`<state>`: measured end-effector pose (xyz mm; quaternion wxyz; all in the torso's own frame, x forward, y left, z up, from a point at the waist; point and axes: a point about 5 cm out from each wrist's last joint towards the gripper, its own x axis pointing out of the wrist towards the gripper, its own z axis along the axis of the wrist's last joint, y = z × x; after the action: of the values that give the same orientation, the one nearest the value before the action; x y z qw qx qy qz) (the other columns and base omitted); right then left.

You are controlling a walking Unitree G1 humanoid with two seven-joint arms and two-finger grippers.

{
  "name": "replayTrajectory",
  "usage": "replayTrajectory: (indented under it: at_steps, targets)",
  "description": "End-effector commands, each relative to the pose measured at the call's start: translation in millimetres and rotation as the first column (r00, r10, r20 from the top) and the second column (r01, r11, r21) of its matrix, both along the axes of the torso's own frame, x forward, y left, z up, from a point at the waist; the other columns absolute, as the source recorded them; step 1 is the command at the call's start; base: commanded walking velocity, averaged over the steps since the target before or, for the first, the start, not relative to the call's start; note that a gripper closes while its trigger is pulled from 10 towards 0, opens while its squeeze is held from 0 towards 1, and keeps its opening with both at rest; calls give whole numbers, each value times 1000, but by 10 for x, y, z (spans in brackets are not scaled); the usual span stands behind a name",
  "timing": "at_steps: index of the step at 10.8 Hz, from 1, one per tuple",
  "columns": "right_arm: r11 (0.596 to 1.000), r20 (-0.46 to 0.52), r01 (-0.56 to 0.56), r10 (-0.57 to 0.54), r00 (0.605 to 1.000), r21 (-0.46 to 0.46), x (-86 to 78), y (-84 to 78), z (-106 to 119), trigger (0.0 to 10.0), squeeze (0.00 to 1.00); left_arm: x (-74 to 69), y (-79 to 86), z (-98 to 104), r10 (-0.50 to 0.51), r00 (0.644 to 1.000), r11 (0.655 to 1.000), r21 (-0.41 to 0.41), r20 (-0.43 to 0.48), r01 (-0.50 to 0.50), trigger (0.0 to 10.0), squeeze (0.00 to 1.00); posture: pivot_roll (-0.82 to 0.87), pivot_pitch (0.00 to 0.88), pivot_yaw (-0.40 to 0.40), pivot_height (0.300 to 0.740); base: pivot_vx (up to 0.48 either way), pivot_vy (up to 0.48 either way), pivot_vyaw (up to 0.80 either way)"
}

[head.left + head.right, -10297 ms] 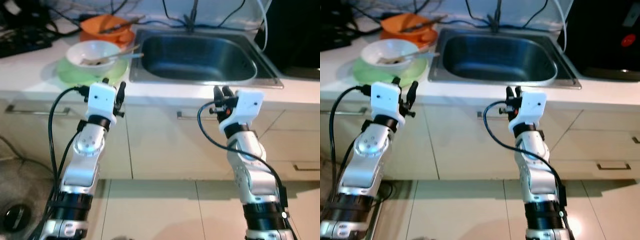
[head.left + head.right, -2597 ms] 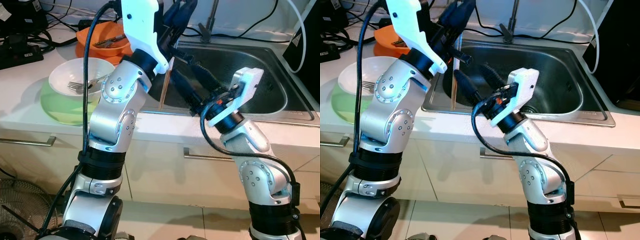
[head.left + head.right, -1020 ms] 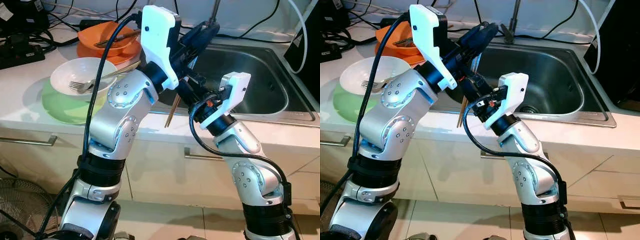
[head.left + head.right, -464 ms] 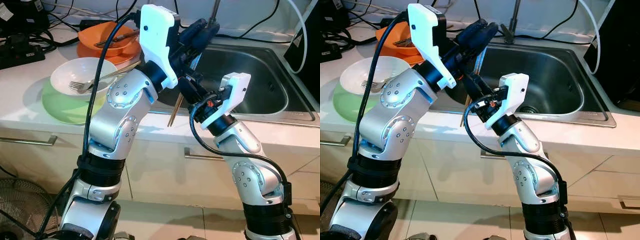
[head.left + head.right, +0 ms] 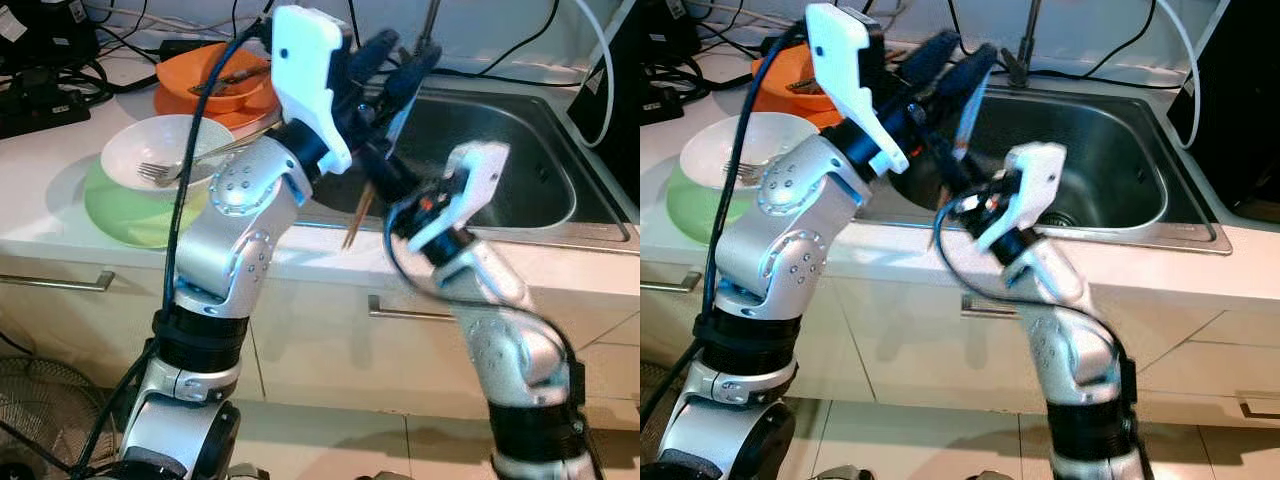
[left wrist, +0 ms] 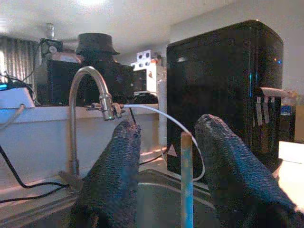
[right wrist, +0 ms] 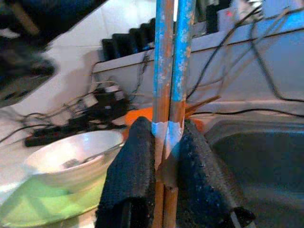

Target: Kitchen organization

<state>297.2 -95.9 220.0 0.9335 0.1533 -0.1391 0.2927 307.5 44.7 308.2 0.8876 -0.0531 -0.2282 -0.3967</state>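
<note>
pale cabinets point(image 5: 310, 300), tiled floor point(image 5: 330, 445)

Brightness: you get even indoor light in both eye views, colours clear.
Blur: your right arm point(image 5: 500, 300) smears with motion; the left arm point(image 5: 240, 220) stays sharper.
Glare: the white countertop point(image 5: 60, 215) and the ceiling in your left wrist view wash out.
Focus: wrist views are soft.
Shadow: the sink point(image 5: 520, 170) reads dark inside.
</note>
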Motion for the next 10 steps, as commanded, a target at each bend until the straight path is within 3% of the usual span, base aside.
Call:
replayTrajectory:
  at_steps: [1,3,4,5,6,8,10]
  targets:
    - [998,18,55,-55,998,-4,47,-72,40,0,0,-28,13,46,7,1000,1000,-11,22,-6,10000,0,-37,51,-46,740,0,0,0]
    - [988,21,148,-147,989,-37,211,-196,77,0,0,-41,55,-14,14,1000,1000,0,1,-14,10000,0,-37,50,-48,740,0,0,0]
    - [974,16,215,-215,977,-63,319,-267,75,2745,0,-30,122,-88,40,999,999,22,-20,-39,10000,0,-37,50,-48,740,0,0,0]
    - [925,2,361,-363,932,-121,562,-425,44,10000,0,-4,308,-389,119,988,989,103,-102,-109,10000,0,-29,52,-56,740,0,0,0]
    - [890,25,423,-425,905,-173,718,-479,37,10000,0,-17,480,-781,200,960,969,185,-195,-164,10000,0,-22,53,-61,740,0,0,0]
    - [868,18,467,-472,882,-170,834,-511,23,10000,0,-84,547,-1062,242,933,954,243,-267,-178,10000,0,-4,62,-79,740,0,0,0]
    - [869,9,466,-472,882,-168,947,-464,-47,10000,0,-180,524,-1202,228,926,945,299,-302,-135,10000,0,17,80,-92,740,0,0,0]
